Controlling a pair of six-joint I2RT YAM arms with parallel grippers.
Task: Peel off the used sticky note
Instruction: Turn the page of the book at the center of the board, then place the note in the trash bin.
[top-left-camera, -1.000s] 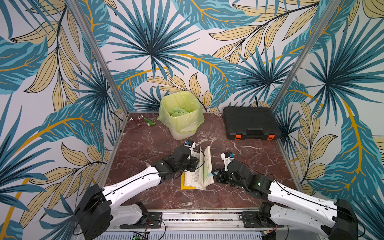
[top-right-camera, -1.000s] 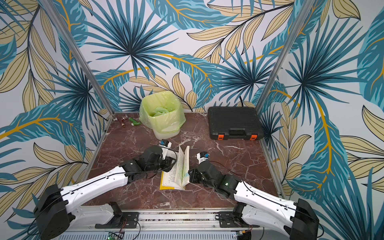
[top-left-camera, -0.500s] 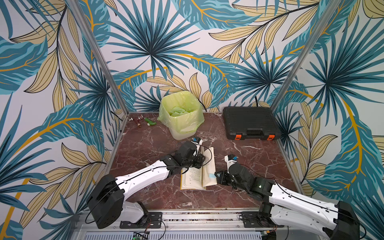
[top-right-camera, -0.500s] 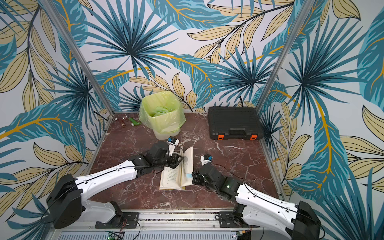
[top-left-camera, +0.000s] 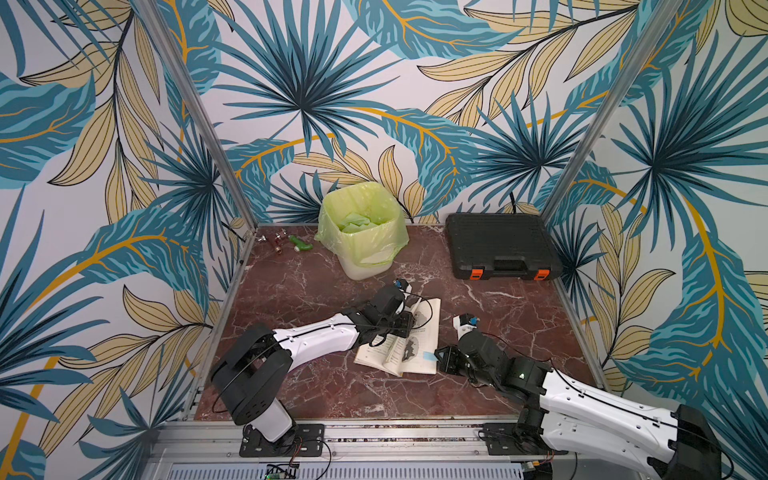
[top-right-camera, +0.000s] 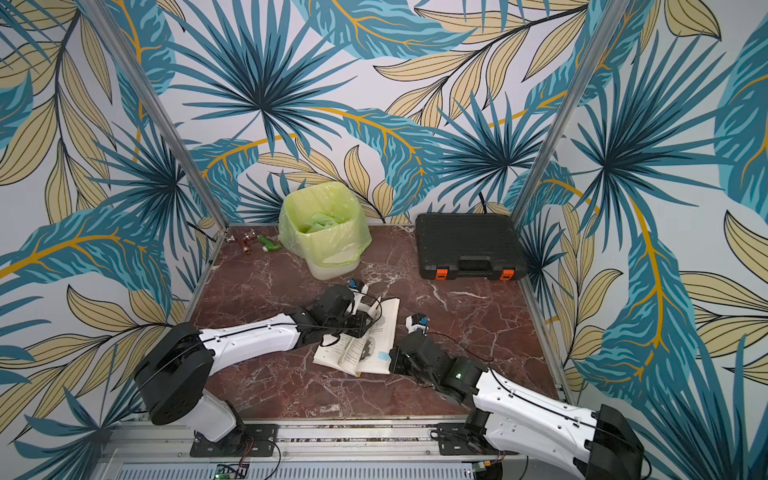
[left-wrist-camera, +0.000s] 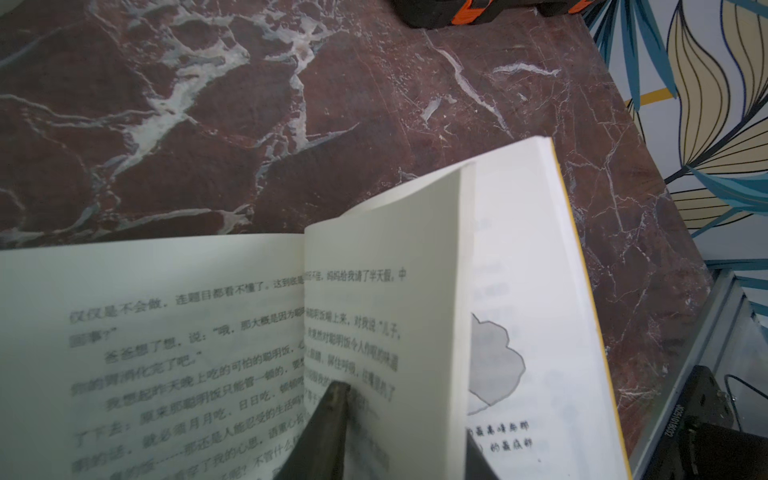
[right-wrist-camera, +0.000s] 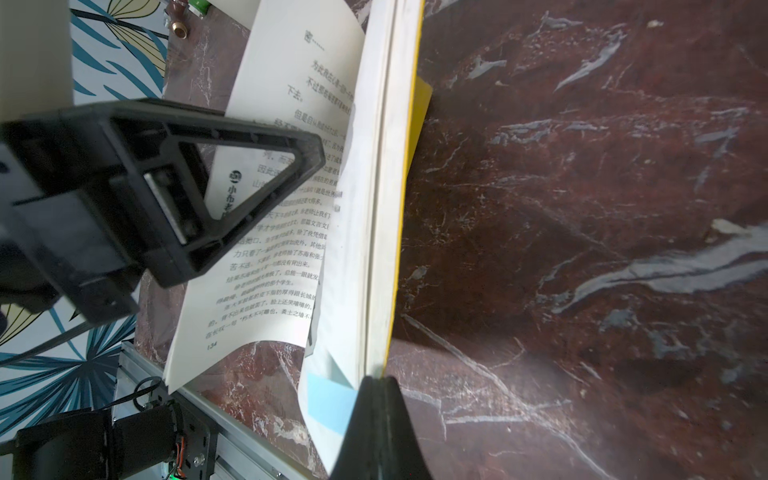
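Note:
An open book (top-left-camera: 428, 320) (top-right-camera: 384, 320) lies on the marble table. A light blue sticky note (top-left-camera: 429, 356) (top-right-camera: 383, 356) (right-wrist-camera: 328, 399) sits on its right page by the near outer corner. My left gripper (top-left-camera: 405, 324) (top-right-camera: 365, 324) (left-wrist-camera: 405, 415) is over the book's middle. Its jaws are part open around a standing sheaf of pages (left-wrist-camera: 386, 291), one finger on each side. My right gripper (top-left-camera: 438, 359) (top-right-camera: 392, 358) (right-wrist-camera: 376, 380) is shut, its tips against the book's outer edge right beside the sticky note.
A bin lined with a green bag (top-left-camera: 361, 232) stands at the back behind the book. A black case with orange latches (top-left-camera: 498, 241) lies at the back right. Small metal fittings (top-left-camera: 276, 241) and a green piece (top-left-camera: 300, 244) lie in the back left corner.
My left gripper moved right and toward the back over the book, its jaws narrowing on the pages. The upright right page has swung further open. My right gripper barely shifted.

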